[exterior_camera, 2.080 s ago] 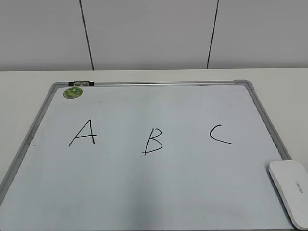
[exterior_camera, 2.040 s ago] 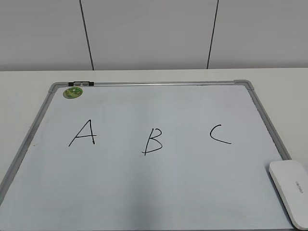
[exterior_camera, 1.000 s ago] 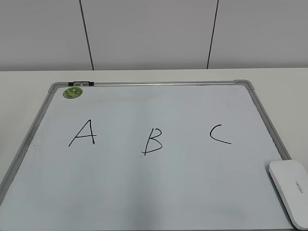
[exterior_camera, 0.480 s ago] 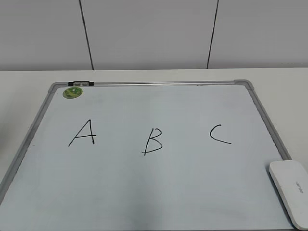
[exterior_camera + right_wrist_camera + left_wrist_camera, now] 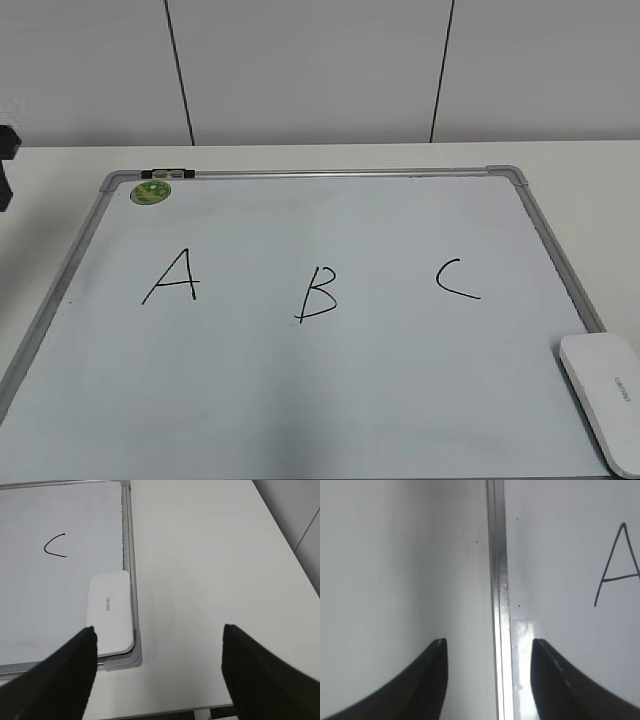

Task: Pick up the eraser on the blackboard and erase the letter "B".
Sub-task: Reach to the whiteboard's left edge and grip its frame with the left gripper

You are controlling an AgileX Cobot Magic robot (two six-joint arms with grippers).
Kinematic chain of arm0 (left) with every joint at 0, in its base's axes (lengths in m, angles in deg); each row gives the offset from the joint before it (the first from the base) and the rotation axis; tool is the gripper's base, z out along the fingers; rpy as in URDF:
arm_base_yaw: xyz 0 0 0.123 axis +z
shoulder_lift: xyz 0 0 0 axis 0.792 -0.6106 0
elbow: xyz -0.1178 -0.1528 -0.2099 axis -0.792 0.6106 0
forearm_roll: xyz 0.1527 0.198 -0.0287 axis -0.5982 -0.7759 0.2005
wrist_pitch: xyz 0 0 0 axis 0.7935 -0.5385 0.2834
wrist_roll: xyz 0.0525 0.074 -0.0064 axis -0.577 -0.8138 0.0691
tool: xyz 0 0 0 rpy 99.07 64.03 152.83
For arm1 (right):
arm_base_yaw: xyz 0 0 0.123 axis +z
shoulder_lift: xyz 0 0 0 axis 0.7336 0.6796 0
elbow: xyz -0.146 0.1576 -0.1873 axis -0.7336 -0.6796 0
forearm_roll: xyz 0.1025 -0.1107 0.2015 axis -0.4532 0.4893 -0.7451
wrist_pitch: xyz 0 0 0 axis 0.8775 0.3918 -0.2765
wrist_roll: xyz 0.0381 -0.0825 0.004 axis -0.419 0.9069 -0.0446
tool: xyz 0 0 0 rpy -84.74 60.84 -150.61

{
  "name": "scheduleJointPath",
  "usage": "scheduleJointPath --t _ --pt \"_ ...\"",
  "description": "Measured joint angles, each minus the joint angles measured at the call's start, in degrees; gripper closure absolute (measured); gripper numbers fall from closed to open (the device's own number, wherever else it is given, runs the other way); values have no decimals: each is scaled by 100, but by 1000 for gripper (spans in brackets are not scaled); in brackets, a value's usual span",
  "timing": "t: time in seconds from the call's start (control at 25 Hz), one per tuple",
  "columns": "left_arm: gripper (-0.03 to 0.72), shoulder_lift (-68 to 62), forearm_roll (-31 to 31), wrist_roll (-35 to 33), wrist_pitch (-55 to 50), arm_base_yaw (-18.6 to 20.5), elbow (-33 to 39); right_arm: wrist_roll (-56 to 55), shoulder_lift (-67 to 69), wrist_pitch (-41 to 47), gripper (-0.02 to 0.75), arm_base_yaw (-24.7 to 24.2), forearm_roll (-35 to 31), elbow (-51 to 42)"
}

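Note:
The blackboard [image 5: 400, 380] lies flat on the white table. On it are a black "A" [image 5: 172, 278], the letter "B" [image 5: 319, 293] in the middle and a "C" [image 5: 456, 279]. A white box [image 5: 603, 400] lies on the board's near right corner. In the right wrist view the white box sits just ahead of the left finger of my right gripper [image 5: 158, 629], which is open wide and empty above the table beside the board's corner. My left gripper [image 5: 489, 645] is open and empty, straddling the board's left frame [image 5: 497, 580], with the "A" [image 5: 620, 565] to its right.
The green round eraser [image 5: 151, 191] sits at the board's far left corner. A dark part of the left arm [image 5: 5, 165] shows at the left edge of the exterior view. The table's front edge [image 5: 165, 711] is close below the right gripper. A grey wall stands behind the table.
A dark part of the left arm has come into the exterior view at its left edge. The board, the letters and the eraser have not moved.

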Motion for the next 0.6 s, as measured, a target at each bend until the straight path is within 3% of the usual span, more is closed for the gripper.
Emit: scheduleJointPath --t 0.28,0.6 --pt "290 -1105 3 0 -406 0 -832 0 0 0 164 0 0 0" --pt "299 -1913 12 0 -454 0 -1034 0 0 0 164 0 0 0"
